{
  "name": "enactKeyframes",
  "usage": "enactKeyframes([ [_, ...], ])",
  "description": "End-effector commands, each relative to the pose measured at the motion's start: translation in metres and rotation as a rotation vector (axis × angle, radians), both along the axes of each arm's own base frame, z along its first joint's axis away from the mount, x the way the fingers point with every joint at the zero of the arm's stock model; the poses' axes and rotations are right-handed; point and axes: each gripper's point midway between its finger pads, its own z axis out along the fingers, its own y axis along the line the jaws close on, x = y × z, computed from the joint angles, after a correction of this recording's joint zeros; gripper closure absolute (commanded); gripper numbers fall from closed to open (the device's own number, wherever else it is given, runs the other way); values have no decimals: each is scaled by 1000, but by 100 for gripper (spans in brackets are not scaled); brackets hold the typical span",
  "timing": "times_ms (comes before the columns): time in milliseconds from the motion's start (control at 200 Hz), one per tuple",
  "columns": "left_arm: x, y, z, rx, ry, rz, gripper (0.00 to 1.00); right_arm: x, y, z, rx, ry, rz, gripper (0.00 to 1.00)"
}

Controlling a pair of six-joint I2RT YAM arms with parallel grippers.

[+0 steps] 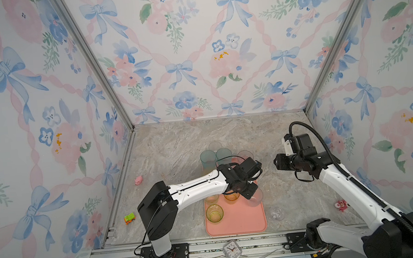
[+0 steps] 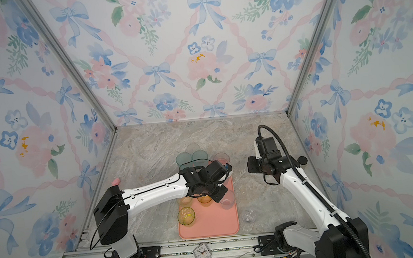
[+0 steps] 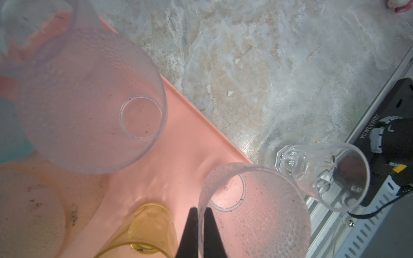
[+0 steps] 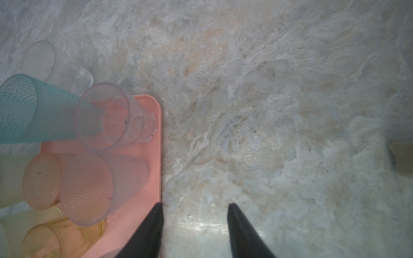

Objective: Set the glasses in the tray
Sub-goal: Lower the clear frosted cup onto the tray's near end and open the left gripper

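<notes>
The salmon-pink tray (image 1: 237,222) lies at the front middle of the table. My left gripper (image 3: 201,212) is shut on the rim of a frosted clear glass (image 3: 257,212), one finger inside and one outside. That glass (image 1: 255,197) is over the tray's right edge. On the tray stand a yellow-green glass (image 1: 214,212), an orange one (image 1: 231,197) and a peach one (image 1: 211,199), partly hidden by the arm. Teal glasses (image 1: 207,158) and clear ones (image 1: 214,145) cluster at the tray's far end. A small rounded clear glass (image 1: 277,213) stands on the table right of the tray. My right gripper (image 1: 277,163) hangs open over bare table (image 4: 195,206).
A pink pig toy (image 1: 138,179) and a green-orange toy car (image 1: 129,218) lie near the left wall. A red-white toy (image 1: 342,204) sits by the right arm. A small clock (image 1: 232,251) rests on the front rail.
</notes>
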Motion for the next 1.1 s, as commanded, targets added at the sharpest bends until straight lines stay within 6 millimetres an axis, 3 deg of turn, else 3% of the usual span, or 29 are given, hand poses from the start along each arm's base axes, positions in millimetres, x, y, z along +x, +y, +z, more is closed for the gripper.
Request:
enactKeyframes([
  [0, 7, -2, 2, -13, -5, -5, 100, 1, -2, -4, 3, 9, -4, 50],
  [460, 14, 0, -19, 10, 31, -2, 100, 3, -1, -9, 4, 22, -2, 50],
  [1095, 15, 1, -27, 20, 43, -3, 100, 5, 1, -12, 5, 31, 1, 50],
])
